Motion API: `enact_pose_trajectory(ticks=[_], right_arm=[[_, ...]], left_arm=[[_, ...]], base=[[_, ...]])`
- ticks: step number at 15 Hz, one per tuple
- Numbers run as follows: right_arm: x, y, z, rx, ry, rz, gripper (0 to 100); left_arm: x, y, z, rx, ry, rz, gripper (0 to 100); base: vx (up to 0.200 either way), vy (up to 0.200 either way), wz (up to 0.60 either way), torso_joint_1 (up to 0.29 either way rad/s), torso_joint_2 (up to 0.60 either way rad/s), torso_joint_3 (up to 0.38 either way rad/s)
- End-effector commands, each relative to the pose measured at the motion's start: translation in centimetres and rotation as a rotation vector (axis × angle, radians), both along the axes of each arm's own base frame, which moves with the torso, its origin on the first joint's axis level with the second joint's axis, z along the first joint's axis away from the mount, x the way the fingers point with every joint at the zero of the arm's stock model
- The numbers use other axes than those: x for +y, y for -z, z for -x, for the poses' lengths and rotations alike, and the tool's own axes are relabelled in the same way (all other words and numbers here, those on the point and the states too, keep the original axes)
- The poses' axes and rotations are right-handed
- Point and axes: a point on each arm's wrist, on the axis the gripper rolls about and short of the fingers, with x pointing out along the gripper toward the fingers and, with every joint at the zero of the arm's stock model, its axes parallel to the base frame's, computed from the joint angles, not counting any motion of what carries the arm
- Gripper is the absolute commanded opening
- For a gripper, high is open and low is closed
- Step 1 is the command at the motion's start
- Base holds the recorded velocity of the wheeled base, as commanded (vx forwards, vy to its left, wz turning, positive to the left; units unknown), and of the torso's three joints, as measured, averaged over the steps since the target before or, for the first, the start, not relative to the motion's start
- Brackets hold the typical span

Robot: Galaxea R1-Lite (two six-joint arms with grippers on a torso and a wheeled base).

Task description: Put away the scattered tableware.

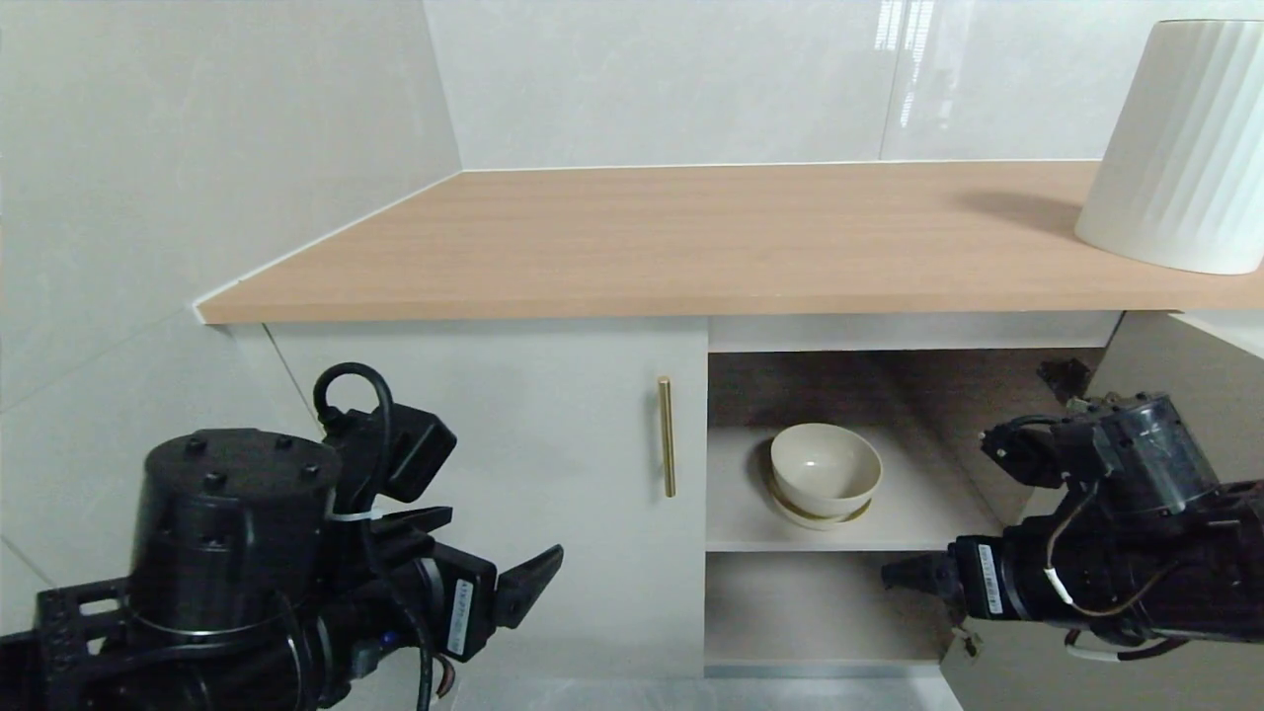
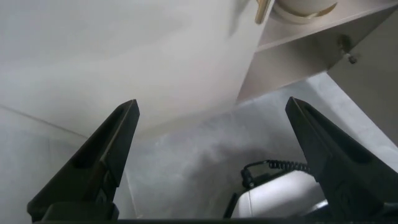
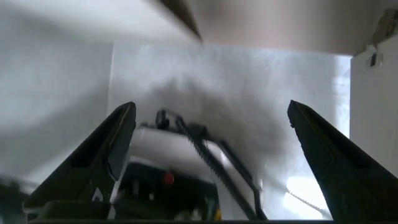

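A cream bowl [image 1: 825, 469] sits upright on a cream plate [image 1: 795, 511] on the middle shelf [image 1: 918, 513] of the open cabinet. The bowl's base [image 2: 305, 7] also peeks in at the edge of the left wrist view. My left gripper [image 1: 504, 578] hangs low in front of the closed left door, well left of the bowl. Its fingers [image 2: 106, 155] stand wide open with nothing between them. My right gripper [image 1: 904, 575] is low at the right, level with the lower shelf and below the bowl. Its fingers [image 3: 102, 158] are spread open and hold nothing.
A wooden countertop [image 1: 691, 237] tops the cabinet, with a white ribbed vessel [image 1: 1180, 148] at its right end. The left door carries a gold handle [image 1: 667, 449]. The right door [image 1: 1165, 355] is swung open beside my right arm. Grey floor [image 2: 205, 155] lies below.
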Motion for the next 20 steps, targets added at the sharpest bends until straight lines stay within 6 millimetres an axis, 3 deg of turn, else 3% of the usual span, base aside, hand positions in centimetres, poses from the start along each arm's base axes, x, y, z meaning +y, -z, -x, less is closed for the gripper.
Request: enact_pose_trajectory(ticks=[1, 3, 17, 20], right_arm=[[-0.4, 0.4, 1.7, 0.004, -0.046, 0.029, 100], [-0.4, 1.4, 1.7, 0.038, -0.071, 0.057, 100], [-0.1, 1.3, 1.8, 0.035, -0.085, 0.056, 100], [-0.9, 0.0, 3.1, -0.015, -0.058, 0.063, 100]], left_arm=[[0.5, -0.4, 0.9, -0.021, 0.009, 0.016, 100], [-0.1, 0.2, 0.7, 0.001, 0.02, 0.0, 100], [-0.2, 0.4, 0.7, 0.011, 0.023, -0.008, 100], [-0.1, 0.6, 0.8, 0.013, 0.025, -0.013, 100]], base=[[-0.2, 0.0, 0.0, 0.002, 0.0, 0.002], [-0.2, 0.0, 0.0, 0.007, 0.0, 0.007], [-0.2, 0.0, 0.0, 0.0, 0.0, 0.003], [0.0, 0.0, 0.0, 0.0, 0.0, 0.0]])
